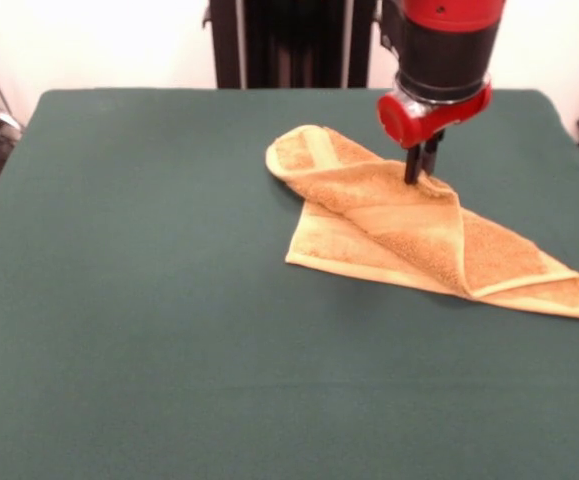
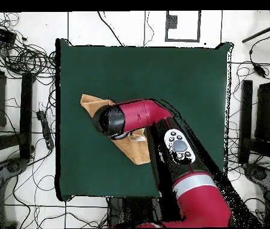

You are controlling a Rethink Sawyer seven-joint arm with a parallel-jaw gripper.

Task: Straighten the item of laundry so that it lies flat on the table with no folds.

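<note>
**Operator:** While I am scanning the front view from the left, I am seeing only bare green table (image 1: 139, 330) across that whole side; nothing is lying there.

**Partner:** And where is the towel sitting?

**Operator:** The towel (image 1: 409, 235) is lying right of centre, nearer the robot's edge than mine. Its leftmost end is curling over into a rounded lobe. From there a thick folded ridge is running diagonally down to the right, lying over a flatter layer whose pale hem is showing along the near edge, and the cloth is tapering to a point at the far right. So it is bunched and doubled, not flat.

**Partner:** Where is the tool?

**Operator:** The gripper (image 1: 421, 165) is coming straight down onto the far edge of that ridge, about midway along the towel. Its two dark fingers are standing close together with their tips at the cloth. I am judging them as pinched on the top fold, since a grip there would let me peel the upper layer off the lower one.

**Partner:** Is the overhead view helping?

**Operator:** Hardly. The arm (image 2: 161, 128) is covering most of the towel there, leaving only two corners poking out.
</note>
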